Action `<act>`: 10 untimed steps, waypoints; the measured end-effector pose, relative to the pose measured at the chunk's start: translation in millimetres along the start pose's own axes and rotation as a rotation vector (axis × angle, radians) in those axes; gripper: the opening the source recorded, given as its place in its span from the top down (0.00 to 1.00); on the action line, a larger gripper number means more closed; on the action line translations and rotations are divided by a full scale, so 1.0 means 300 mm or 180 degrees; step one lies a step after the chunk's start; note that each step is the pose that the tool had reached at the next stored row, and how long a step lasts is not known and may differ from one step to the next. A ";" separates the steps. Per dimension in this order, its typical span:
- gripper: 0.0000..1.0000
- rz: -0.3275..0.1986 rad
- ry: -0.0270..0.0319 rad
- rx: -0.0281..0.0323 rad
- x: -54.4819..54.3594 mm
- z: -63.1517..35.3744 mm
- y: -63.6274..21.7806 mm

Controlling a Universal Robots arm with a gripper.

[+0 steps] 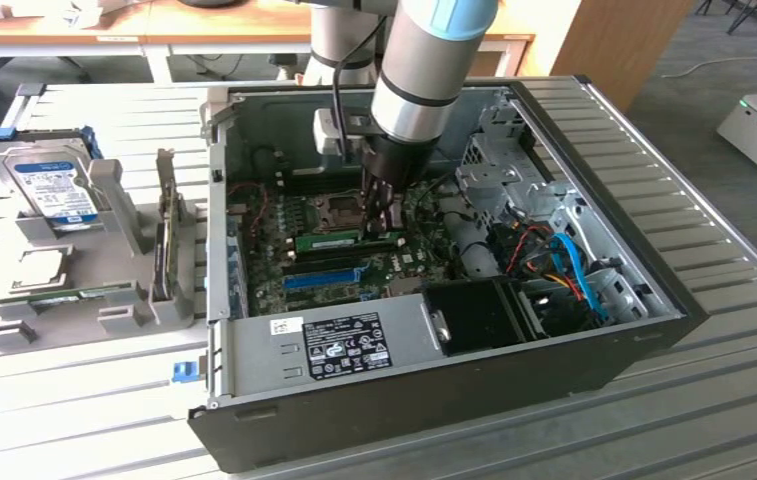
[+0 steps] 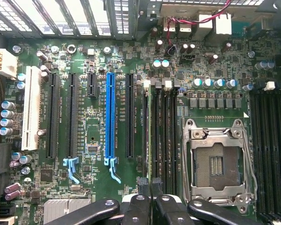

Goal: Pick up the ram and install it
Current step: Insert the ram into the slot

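The ram [image 2: 150, 126] is a thin green stick seen edge-on, standing in a memory slot beside the CPU socket [image 2: 217, 161]. In the exterior view the ram [image 1: 341, 240] stands on the motherboard inside the open case [image 1: 618, 350]. My gripper [image 2: 150, 183] reaches straight down from the arm. Its two dark fingers [image 2: 143, 185] are pressed close together on the ram's near end. In the exterior view the gripper [image 1: 381, 228] meets the ram at the end toward that view's right.
A bright blue expansion slot [image 2: 110, 117] runs parallel to the ram, a few slots away. Cables and a black fan [image 1: 485, 310] crowd the case toward the exterior view's right. A grey rack [image 1: 111, 290] outside the case holds a hard drive [image 1: 51, 190].
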State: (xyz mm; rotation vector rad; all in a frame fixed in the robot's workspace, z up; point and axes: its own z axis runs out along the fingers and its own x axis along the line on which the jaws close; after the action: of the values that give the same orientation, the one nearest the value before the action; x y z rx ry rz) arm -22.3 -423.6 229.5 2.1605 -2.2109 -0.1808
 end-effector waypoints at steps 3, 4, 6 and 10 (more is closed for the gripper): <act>0.87 0.0000 0.0000 0.0000 0.000 0.001 0.000; 0.87 0.0000 -0.0002 0.0001 0.000 0.002 0.000; 0.87 0.0000 -0.0001 0.0000 0.000 0.003 0.000; 0.87 0.0000 0.0000 0.0000 0.000 0.003 0.000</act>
State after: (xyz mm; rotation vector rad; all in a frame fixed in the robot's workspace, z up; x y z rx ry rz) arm -22.3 -423.6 228.6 2.1606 -2.2108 -0.1807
